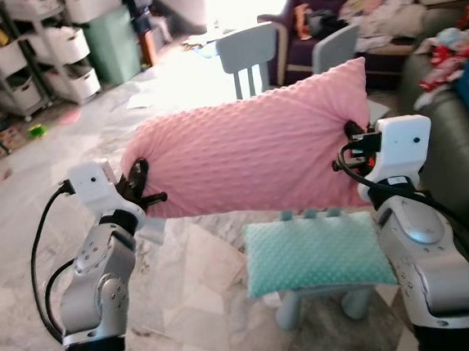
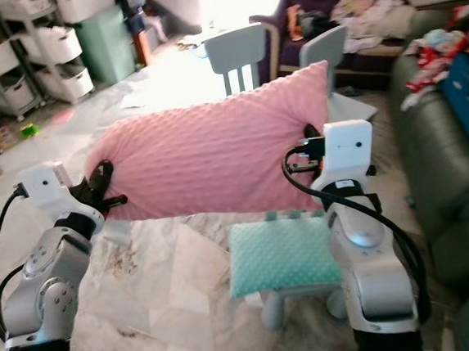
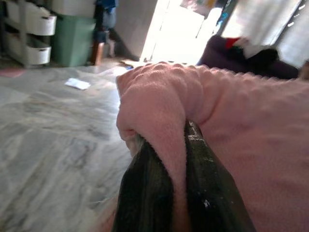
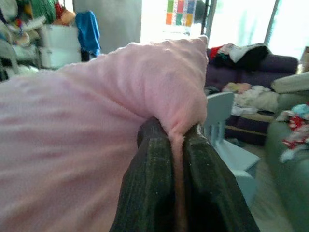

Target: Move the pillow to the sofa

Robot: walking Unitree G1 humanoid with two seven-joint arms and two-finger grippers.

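Observation:
A big pink pillow (image 1: 253,149) hangs in the air between my two arms, above the floor. My left gripper (image 1: 139,184) is shut on its left end; the left wrist view has pink fabric pinched between the black fingers (image 3: 145,193). At the right end my right gripper (image 1: 352,150) is shut on a fold of the pillow (image 4: 145,96), its fingers (image 4: 149,188) squeezing the cloth. A dark grey-green sofa (image 1: 455,156) stands at the right, with clothes and toys heaped on it. A purple sofa (image 1: 342,2) stands further back.
Just below the pillow, a mint cushion (image 1: 315,255) lies on a small pale-blue chair. Two pale-blue child chairs (image 1: 249,55) stand behind the pillow. White storage racks (image 1: 42,44) and a green bin (image 1: 116,42) line the far left. Marble floor (image 1: 22,194) spreads to the left.

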